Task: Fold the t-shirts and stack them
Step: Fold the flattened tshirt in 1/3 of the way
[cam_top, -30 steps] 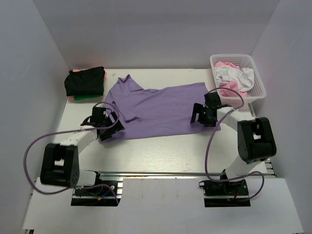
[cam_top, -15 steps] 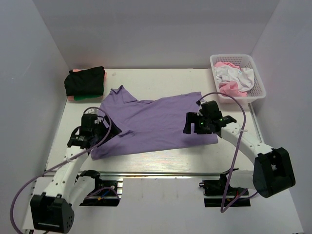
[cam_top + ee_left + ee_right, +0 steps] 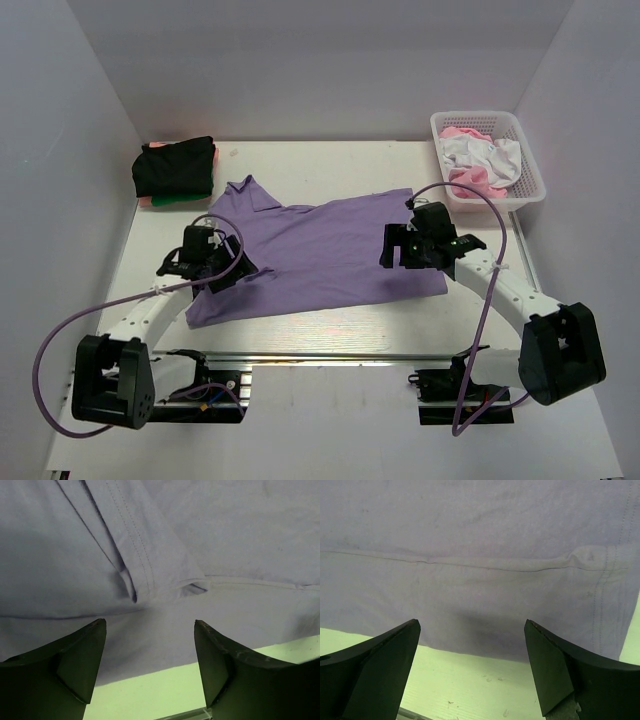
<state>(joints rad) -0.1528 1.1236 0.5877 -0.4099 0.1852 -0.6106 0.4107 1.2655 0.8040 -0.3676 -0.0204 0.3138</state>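
While the lavender t-shirt (image 3: 320, 250) lay partly folded across the middle of the tabletop, collar end toward the left, both arms hovered low over its near edge. The left gripper (image 3: 150, 625) stood spread above the doubled-over sleeve (image 3: 150, 575), pinching nothing, and the right gripper (image 3: 471, 625) was likewise spread wide over the hem corner, empty. The step looked like taking hold of the near edge for a fold. To do it well, each pincer would probably need to drop until one finger slid under the cloth at the table line, catching every layer, and both should close and lift together so the fold ran straight. At the far right corner the white lattice basket (image 3: 533, 170) held crumpled pink and white garments (image 3: 480, 160); a folded black shirt (image 3: 175, 165) sat stacked on others at the far left corner.
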